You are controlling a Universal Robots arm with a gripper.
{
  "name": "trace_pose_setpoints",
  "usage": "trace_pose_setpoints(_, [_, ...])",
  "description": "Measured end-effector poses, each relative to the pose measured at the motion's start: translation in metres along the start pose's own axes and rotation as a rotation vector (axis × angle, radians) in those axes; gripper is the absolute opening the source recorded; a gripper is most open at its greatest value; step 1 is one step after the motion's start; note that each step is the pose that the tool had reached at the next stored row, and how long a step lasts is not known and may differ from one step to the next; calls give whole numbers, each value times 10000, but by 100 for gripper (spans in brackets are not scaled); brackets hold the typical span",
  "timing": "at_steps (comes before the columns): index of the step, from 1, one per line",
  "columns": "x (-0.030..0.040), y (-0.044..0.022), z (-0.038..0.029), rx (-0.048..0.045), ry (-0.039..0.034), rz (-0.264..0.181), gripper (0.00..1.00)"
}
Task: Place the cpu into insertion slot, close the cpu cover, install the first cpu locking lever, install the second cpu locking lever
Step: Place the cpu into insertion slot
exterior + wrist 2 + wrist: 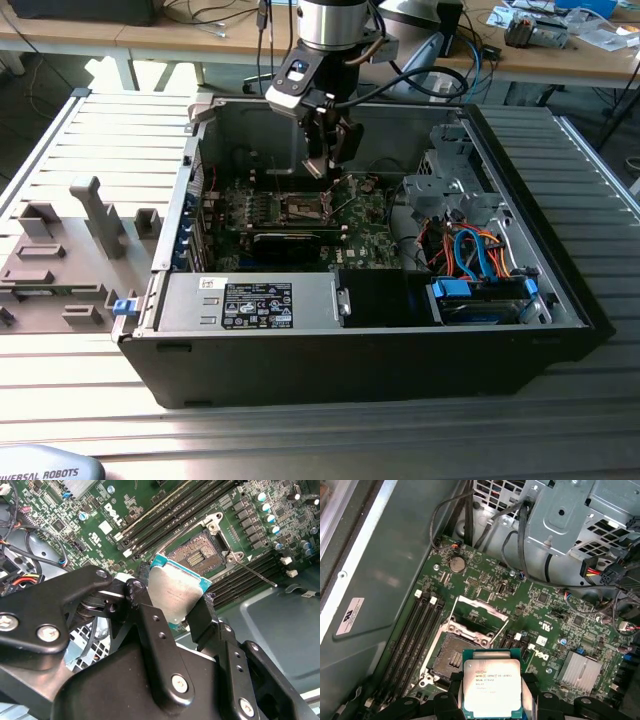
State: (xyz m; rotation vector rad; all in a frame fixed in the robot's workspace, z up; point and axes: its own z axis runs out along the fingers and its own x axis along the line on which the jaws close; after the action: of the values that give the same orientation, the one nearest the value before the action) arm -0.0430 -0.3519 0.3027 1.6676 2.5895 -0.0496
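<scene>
Gripper [330, 165] is down inside the open computer case [350, 370], black fingers [150, 620] pinching the cpu [491, 687] by two opposite edges. The chip is flat and square, dull silver top on a green rim, and it hovers over the edge of the insertion slot [451, 657], not seated. The slot lies bare, a dark centre in a silvery border, with the cpu cover [481, 611] swung up open. Long black memory slots [415, 635] crowd one side. The smooth grey case wall [395, 555] rises beyond, and the perforated drive cage [450, 170] stands toward the exterior view's right.
</scene>
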Motion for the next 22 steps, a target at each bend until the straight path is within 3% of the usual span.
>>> trace_pose_setpoints(22, [1,0,11,54,-51,470,54])
